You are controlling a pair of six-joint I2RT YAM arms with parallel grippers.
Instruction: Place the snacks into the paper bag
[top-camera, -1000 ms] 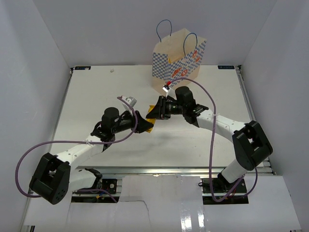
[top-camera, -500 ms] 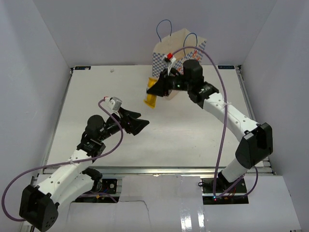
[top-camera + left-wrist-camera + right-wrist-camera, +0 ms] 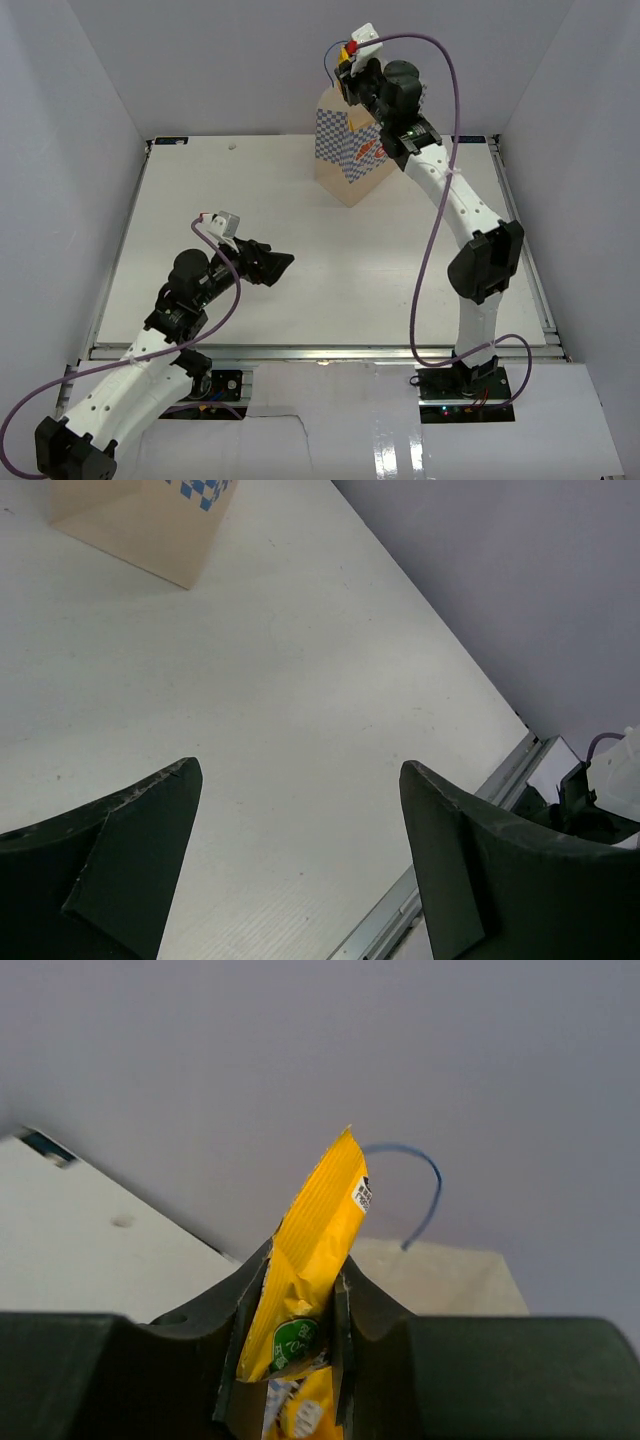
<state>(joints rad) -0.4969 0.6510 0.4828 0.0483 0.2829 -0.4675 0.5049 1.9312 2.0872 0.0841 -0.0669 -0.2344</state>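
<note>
The paper bag (image 3: 352,150) stands upright at the far middle of the table, tan with blue-white checks and blue loop handles. My right gripper (image 3: 347,82) is raised above the bag's left top edge. In the right wrist view it (image 3: 303,1260) is shut on a slim yellow wrapped bar (image 3: 318,1230), with the bag's rim (image 3: 440,1275) and a blue handle (image 3: 425,1185) just beyond. My left gripper (image 3: 282,262) is open and empty, raised well above the table, left of its middle. Its wrist view shows both jaws apart (image 3: 300,768) and the bag's bottom corner (image 3: 140,525). Another yellow snack is in view at the bag's opening.
White enclosure walls stand on three sides of the white table (image 3: 200,200). A metal rail (image 3: 400,920) runs along the table's edge. The right arm's purple cable (image 3: 440,180) loops beside the bag.
My right gripper has carried the yellow bar from the table's middle up and back to above the bag. My left arm has pulled back toward the front left, open and empty.
</note>
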